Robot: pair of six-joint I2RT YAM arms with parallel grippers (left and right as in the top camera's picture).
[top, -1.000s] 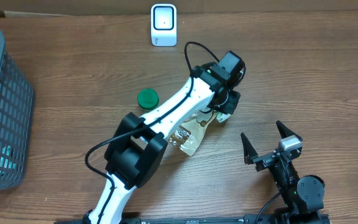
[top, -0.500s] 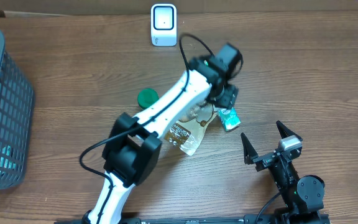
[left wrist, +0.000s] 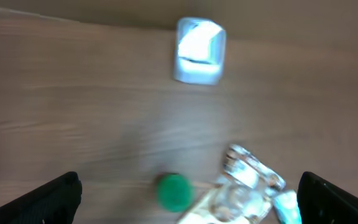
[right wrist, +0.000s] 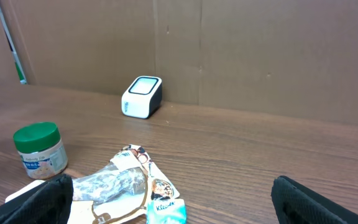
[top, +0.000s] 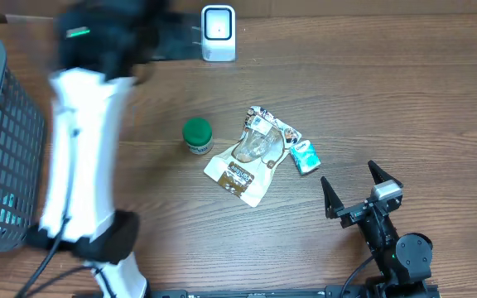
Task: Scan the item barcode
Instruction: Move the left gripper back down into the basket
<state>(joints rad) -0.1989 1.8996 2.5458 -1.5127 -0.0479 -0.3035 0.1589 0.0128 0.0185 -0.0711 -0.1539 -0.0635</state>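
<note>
The scanner (top: pixel 218 33) stands upright at the table's (top: pixel 404 91) far edge with its window facing the near edge, presumably so that an arm can hold a barcode up to it from the middle. No item is in that position: all three loose items are on the middle of the table, well short of the scanner. The pouch (top: pixel 249 157) lies slanted, its printed label up. The small teal packet (top: pixel 305 156) sits just beside the pouch on the right-edge side, and the green-lidded jar (top: pixel 197 136) stands upright just beside it on the left-edge side. Nothing is held. The left gripper (left wrist: pixel 188 186) hangs high over the far-left part of the table – the overhead view shows it only as a blur, but its wrist view shows the fingers spread wide with only bare table and the items far below. The right gripper (top: pixel 348 177) rests by the near edge toward the right corner, jaws apart and empty, likely parked out of the way. A basket (top: pixel 7 108) stands at the left edge, probably for scanned items; its contents are unclear. By count – one scanner, one pouch, one packet, one jar, one basket, two grippers.
</note>
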